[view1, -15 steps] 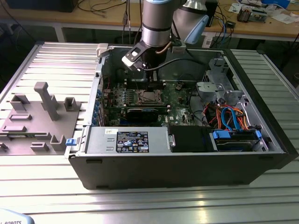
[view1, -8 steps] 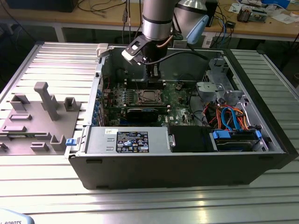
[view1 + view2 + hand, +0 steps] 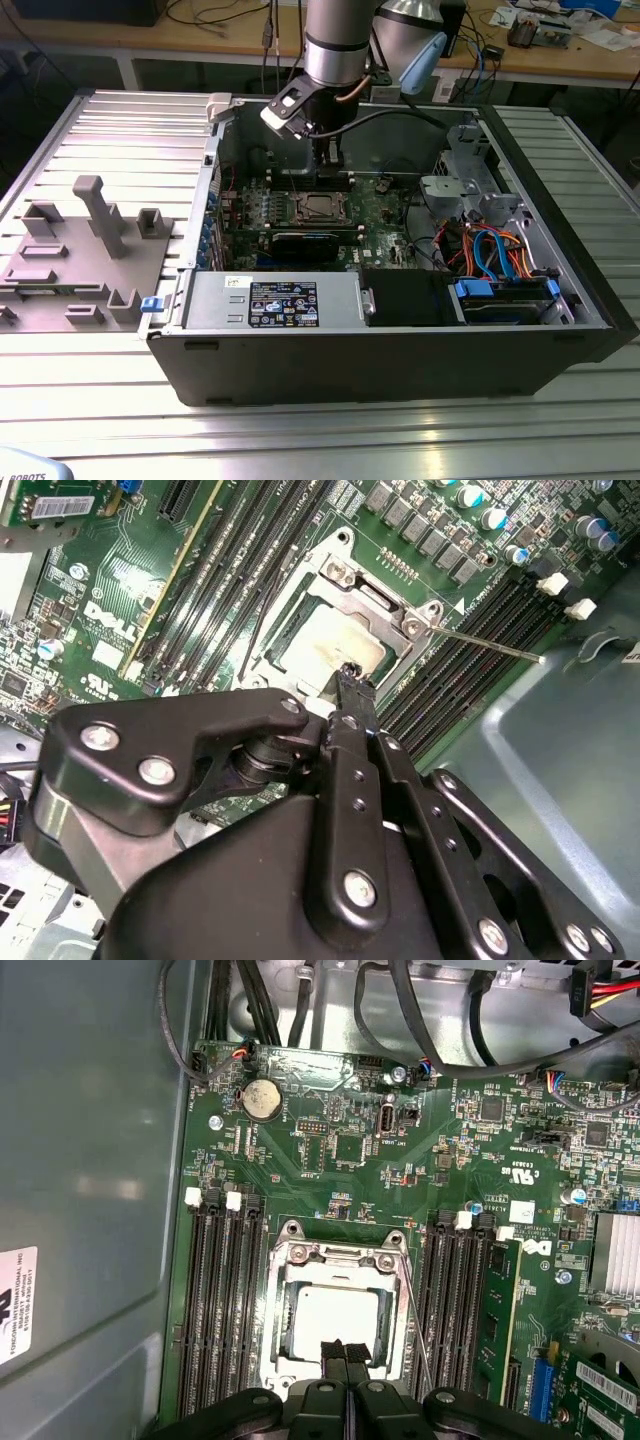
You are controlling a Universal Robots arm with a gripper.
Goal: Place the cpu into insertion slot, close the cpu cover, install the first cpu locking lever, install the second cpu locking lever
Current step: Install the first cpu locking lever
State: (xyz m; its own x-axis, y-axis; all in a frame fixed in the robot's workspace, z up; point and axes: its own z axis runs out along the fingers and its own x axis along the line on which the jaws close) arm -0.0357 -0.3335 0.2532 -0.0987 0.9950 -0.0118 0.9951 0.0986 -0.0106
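Observation:
The cpu (image 3: 340,1320) lies flat in the insertion slot on the green motherboard, its silver-grey top showing through the square opening of the cpu cover (image 3: 335,1260). The cover lies down over it; both also show as cpu (image 3: 325,645) and cover (image 3: 375,595) in the second wrist view. A thin metal locking lever (image 3: 490,645) sticks out sideways from a socket corner; in the first wrist view this lever (image 3: 415,1330) runs along the socket's side. My gripper (image 3: 345,1352) hangs just above the cpu's edge, fingers pressed together with nothing between them. In the exterior view the gripper (image 3: 331,160) is over the socket (image 3: 320,207).
Black memory slots (image 3: 220,1300) flank the socket on both sides. The computer case wall (image 3: 90,1210) stands close by. Cables (image 3: 490,250) and a drive bay fill the case toward the exterior view's right. A grey fixture (image 3: 90,240) sits outside the case at the exterior view's left.

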